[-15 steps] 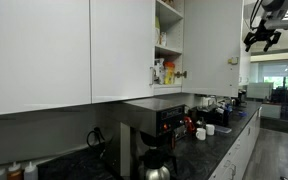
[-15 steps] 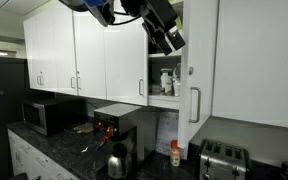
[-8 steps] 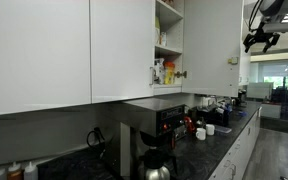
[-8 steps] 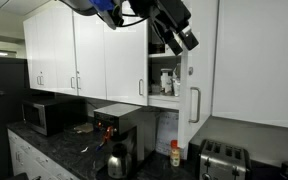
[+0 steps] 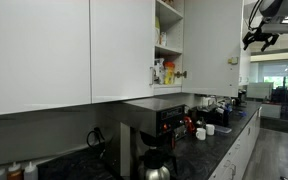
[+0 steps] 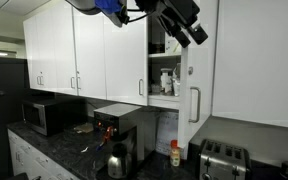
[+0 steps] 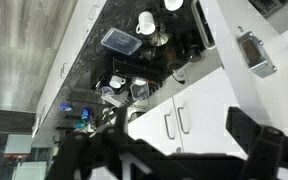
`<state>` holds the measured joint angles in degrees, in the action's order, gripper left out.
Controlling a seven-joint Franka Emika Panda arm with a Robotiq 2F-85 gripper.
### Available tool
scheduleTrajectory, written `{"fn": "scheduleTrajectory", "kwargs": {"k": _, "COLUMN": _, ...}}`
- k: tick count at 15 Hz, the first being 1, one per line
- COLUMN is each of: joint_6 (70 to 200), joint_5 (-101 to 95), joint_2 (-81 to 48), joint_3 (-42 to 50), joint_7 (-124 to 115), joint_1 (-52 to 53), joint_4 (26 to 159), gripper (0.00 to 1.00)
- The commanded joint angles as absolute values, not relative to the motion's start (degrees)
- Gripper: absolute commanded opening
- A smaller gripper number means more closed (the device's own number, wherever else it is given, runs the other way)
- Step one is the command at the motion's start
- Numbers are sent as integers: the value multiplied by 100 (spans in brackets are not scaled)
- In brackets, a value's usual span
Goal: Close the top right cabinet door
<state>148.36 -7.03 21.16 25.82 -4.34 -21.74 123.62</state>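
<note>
— As these frames are being set against the ones from half a second ago, what is being seen to differ?
— The gripper (image 6: 191, 24) is being carried closer to the top right cabinet door (image 6: 199, 60). Earlier it was being held at about the same height, in front of the open cabinet (image 6: 165, 60). The door is being left where it was.

— Where is the door being shown?
— It is being shown swung out from the cabinet, with its silver handle (image 6: 194, 104) running low along the free edge.

— How is room around the edges being judged?
— In an exterior view the gripper (image 5: 259, 41) is being held apart from the door's free edge, with open air around it and the counter (image 6: 44, 147) far below.

— How is the hand being held?
— Its fingers are being kept spread wide, as far as the dark wrist view is allowing it to be judged, and nothing is being gripped.

— What is being counted on the counter?
— One microwave (image 6: 46, 115), one coffee machine (image 6: 114, 125) and one toaster (image 6: 222, 158) are being counted.
</note>
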Motion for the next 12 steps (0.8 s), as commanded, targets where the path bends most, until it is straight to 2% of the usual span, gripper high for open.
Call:
{"fn": "scheduleTrajectory", "kwargs": {"k": 1, "joint_6": 15243, "joint_5": -357, "joint_2": 1974, "joint_3": 2620, "joint_7": -192, "joint_1": -2213, "joint_4": 12410, "gripper": 100}}
{"fn": "scheduleTrajectory", "kwargs": {"k": 12, "joint_6": 15826, "joint_5": 457, "joint_2": 2051, "joint_3": 2668, "joint_7": 123, "joint_1": -1996, "joint_4": 12727, "gripper": 100}}
